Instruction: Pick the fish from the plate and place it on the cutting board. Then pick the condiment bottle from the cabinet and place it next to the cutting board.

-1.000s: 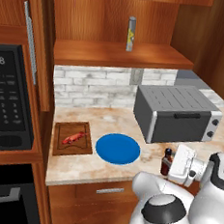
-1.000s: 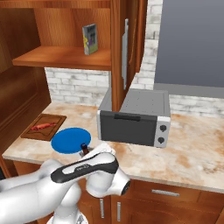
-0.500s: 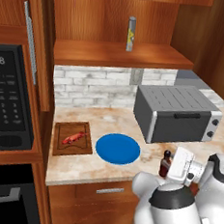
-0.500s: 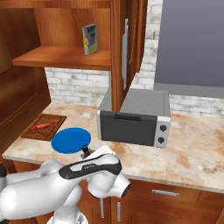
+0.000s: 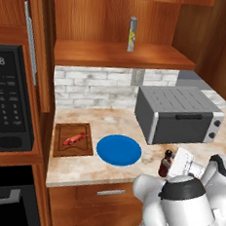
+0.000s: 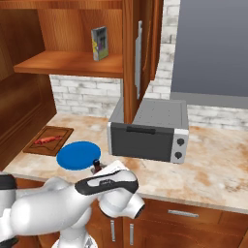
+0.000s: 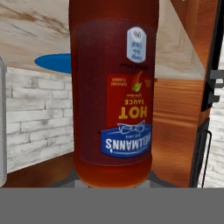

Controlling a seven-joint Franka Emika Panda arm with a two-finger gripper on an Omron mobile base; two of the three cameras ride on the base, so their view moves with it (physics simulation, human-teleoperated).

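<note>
Hand view: the bottle [image 7: 113, 87] is pinched in the jaws, near the counter's [image 5: 104, 170] front edge beside the plate [image 5: 118, 150].

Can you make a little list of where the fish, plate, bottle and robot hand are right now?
fish: lying on the board
plate: bare, on the counter right of the board
bottle: in the gripper, near the counter's front edge, right of the plate
gripper: shut on the bottle
grey box: on the cabinet shelf
toaster oven: behind the bottle
</note>
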